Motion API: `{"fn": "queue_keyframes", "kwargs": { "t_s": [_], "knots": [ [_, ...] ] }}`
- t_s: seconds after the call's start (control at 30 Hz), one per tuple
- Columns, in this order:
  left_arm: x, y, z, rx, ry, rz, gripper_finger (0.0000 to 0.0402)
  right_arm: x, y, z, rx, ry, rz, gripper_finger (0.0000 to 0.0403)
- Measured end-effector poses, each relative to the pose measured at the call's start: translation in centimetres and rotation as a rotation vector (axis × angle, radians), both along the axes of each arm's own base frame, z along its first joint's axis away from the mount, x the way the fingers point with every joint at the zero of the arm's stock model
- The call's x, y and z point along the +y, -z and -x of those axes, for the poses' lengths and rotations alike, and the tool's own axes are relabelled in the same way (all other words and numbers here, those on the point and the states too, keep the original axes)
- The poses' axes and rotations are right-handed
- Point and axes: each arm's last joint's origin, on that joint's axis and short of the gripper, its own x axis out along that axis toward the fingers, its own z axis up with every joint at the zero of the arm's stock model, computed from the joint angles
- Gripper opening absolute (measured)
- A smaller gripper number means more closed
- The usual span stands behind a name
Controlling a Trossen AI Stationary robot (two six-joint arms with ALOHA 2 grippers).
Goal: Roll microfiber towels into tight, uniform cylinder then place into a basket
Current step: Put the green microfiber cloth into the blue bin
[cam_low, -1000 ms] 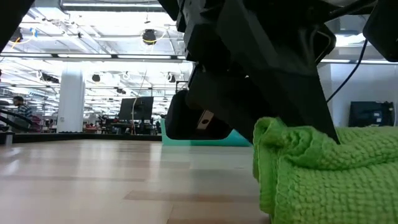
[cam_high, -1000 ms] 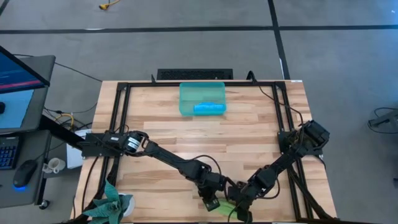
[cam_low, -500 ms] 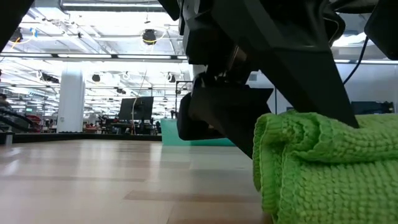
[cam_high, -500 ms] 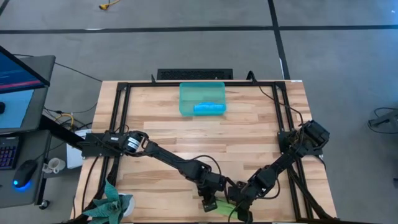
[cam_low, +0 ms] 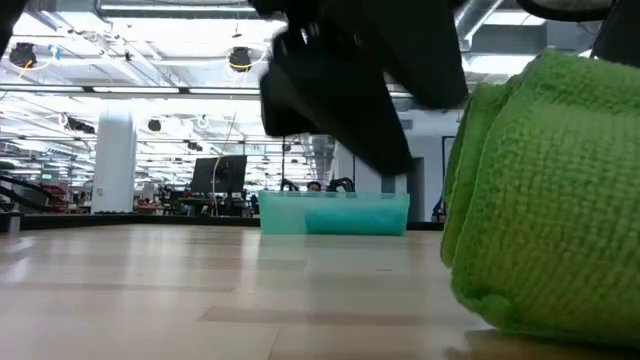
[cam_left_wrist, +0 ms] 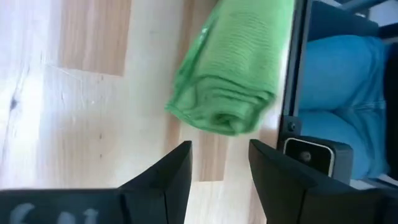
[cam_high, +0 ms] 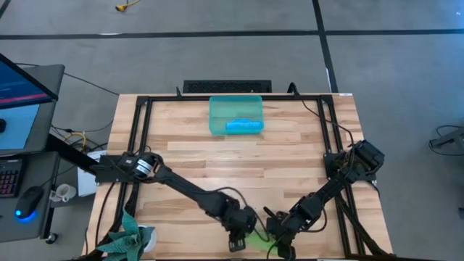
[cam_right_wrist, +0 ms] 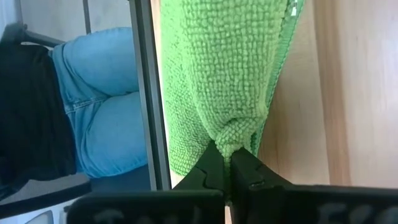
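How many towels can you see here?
2: a blue towel rolled inside the basket at the table's far side, and a green towel at the near edge, pinched by the right gripper.

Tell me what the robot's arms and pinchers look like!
Both arms are dark, almost black, built from slim jointed links with thin black cables looping alongside. The left arm has a shiny silver ring near its base. The left gripper and right gripper each end in two dark, wedge-shaped fingers with matte surfaces.
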Motion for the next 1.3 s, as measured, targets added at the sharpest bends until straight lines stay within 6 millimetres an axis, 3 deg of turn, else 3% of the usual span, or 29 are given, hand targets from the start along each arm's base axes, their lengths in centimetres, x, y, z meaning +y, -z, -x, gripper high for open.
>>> {"fn": "queue_keyframes", "kwargs": {
  "t_s": [0.17,0.37,0.57,0.93,1.3],
  "knots": [
    [-2.4,-1.3,0.9,-0.141,0.039,-0.089,0.015,0.0,0.0,0.0,-0.001,0.001,0.0,0.0019],
    [-5.0,-2.6,0.6,-0.45,0.168,-0.181,0.015,0.0,0.0,0.0,-0.002,0.002,0.001,0.0013],
    [-5.2,-3.6,-0.2,-0.602,0.233,-0.206,0.015,0.0,0.0,0.0,-0.003,0.003,0.001,0.0018],
    [-2.3,1.7,-0.4,-0.533,0.107,-0.105,0.015,0.0,0.0,0.0,-0.003,0.004,0.002,0.0018],
    [-2.2,4.2,0.9,-0.439,0.009,-0.042,0.0128,-0.3,0.0,-0.3,0.002,0.014,-0.003,0.0018]
  ]
}}
